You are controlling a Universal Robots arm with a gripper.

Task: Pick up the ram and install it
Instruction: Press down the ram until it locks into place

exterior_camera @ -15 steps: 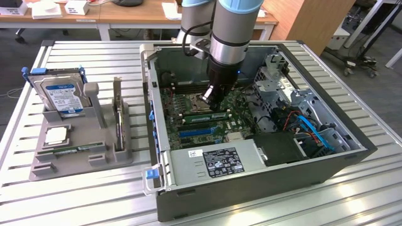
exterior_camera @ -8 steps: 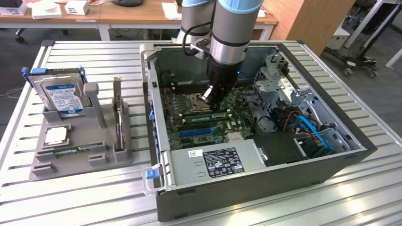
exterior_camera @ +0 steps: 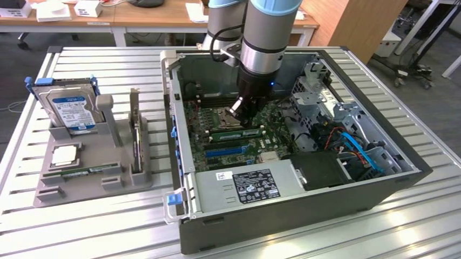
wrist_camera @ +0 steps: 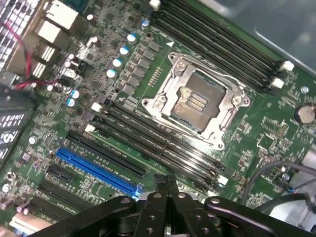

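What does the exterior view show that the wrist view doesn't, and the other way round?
Exterior view alone: the grey stand beside the computer case, holding the hard drive and the ram lying low at its front. Wrist view alone: the blue slot and the open processor socket in close detail. Both: the green motherboard and the shut pincer above it, empty.

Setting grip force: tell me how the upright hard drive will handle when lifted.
The hard drive is a metal-cased slab, so probably stiff and heavy. Its smooth faces may slip. Standing on edge in the grey holder, it could tip once freed.
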